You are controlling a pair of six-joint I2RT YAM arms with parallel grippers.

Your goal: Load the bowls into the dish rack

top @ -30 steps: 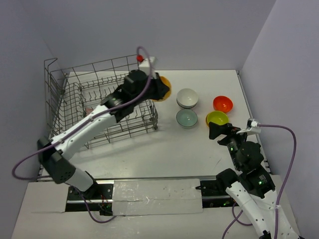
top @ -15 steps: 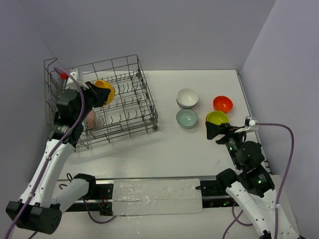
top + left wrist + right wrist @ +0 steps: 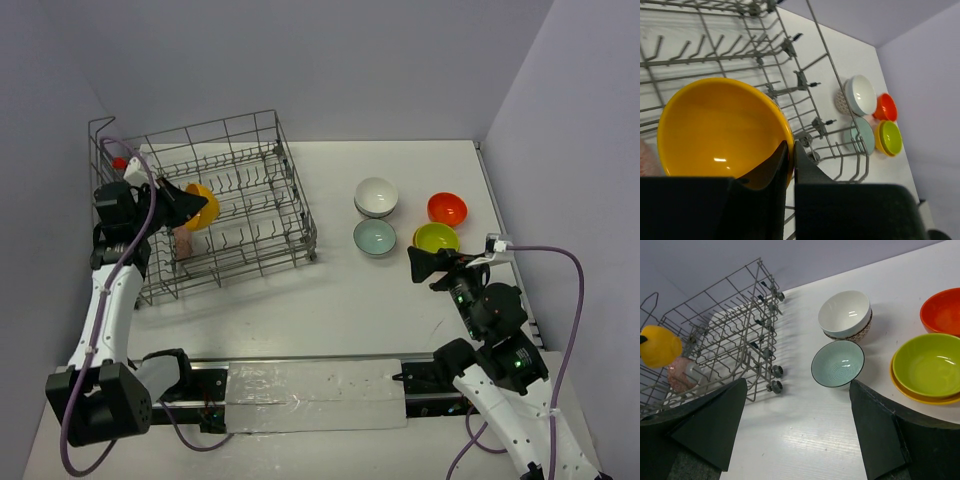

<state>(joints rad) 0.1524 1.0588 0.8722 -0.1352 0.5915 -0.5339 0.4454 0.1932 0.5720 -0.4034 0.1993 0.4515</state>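
Note:
My left gripper (image 3: 186, 205) is shut on the rim of an orange bowl (image 3: 201, 208), one finger inside and one outside, as the left wrist view (image 3: 790, 146) shows. It holds the orange bowl (image 3: 720, 130) tilted inside the left part of the grey wire dish rack (image 3: 262, 128). A pinkish bowl (image 3: 183, 241) stands in the rack just below it. On the table to the right lie a white bowl (image 3: 376, 195) stacked in a speckled one, a pale green bowl (image 3: 375, 238), a red bowl (image 3: 447, 208) and a lime green bowl (image 3: 437, 238). My right gripper (image 3: 424, 265) is open and empty, near the pale green bowl (image 3: 838, 364).
The lime green bowl (image 3: 927, 364) sits inside another orange-yellow bowl. The rack's right wall and wheels (image 3: 774, 379) stand left of the pale green bowl. Walls close off the table at the back and right.
My left arm swung the orange bowl from the rack's far right corner over to the rack's left part and lowered it. My right gripper edged slightly left.

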